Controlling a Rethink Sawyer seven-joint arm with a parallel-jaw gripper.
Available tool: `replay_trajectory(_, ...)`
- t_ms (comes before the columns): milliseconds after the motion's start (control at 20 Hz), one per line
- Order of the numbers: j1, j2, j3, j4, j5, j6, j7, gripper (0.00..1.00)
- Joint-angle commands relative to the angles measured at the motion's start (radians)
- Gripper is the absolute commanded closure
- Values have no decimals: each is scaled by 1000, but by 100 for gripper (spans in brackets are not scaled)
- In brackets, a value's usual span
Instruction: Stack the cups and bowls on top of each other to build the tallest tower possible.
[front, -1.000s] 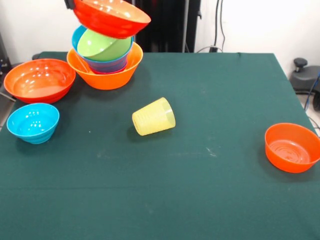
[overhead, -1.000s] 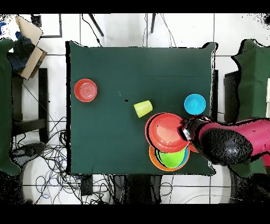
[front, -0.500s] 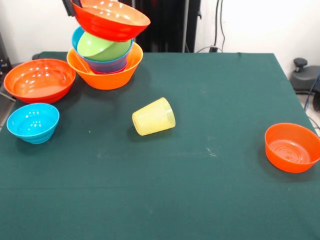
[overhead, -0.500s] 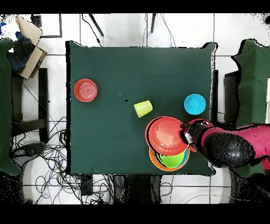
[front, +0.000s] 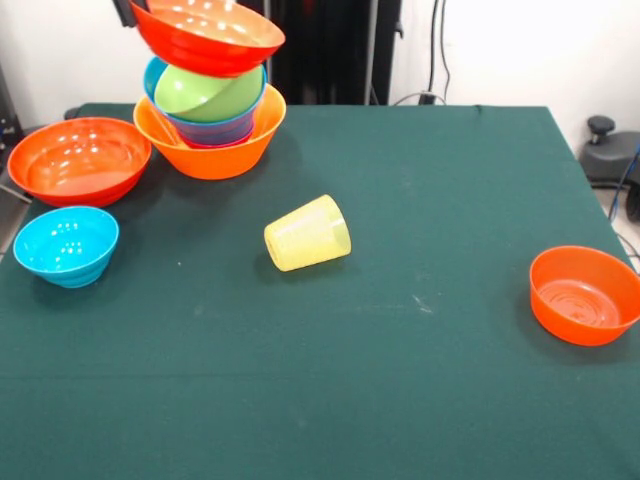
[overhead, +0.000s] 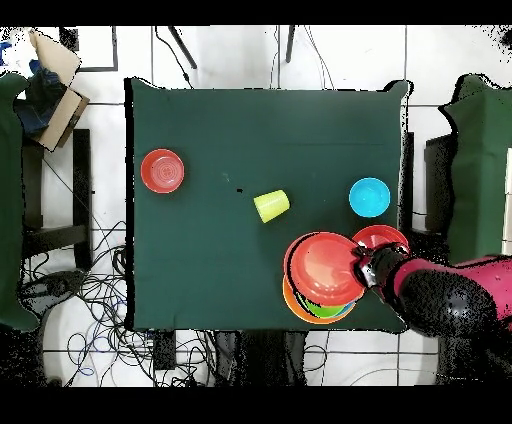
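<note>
red-orange bowl (front: 207, 35) held tilted above the tower (front: 210, 128), at the table's (front: 420, 400) back corner.
overhead alone shows the arm (overhead: 450, 305) and gripper (overhead: 361, 268) at the bowl's rim, seemingly clamped on it; the front view shows only a dark tip at the top edge. the tumbler (front: 307, 233) lies on its side mid-table, well apart. no readable writing anywhere.

My view: green-clothed table (front: 420, 380); white wall (front: 520, 45) at twelve o'clock; overhead, tiled floor (overhead: 230, 55), cable tangle (overhead: 85, 300) at eight o'clock.
</note>
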Motion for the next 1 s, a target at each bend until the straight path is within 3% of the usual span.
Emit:
replay_trajectory(50,-64,-6,-9,104,-86,-31,-351,100)
replay_trajectory(350,-109,-14,6,151,-106,-46,-329,100)
replay_trajectory(850,-122,9,-10,189,-182,-105,-288,100)
replay_trajectory(900,-121,2,-8,194,-185,-116,-277,0)
replay_trajectory(1000,-123,-10,-6,200,-192,-118,-276,0)
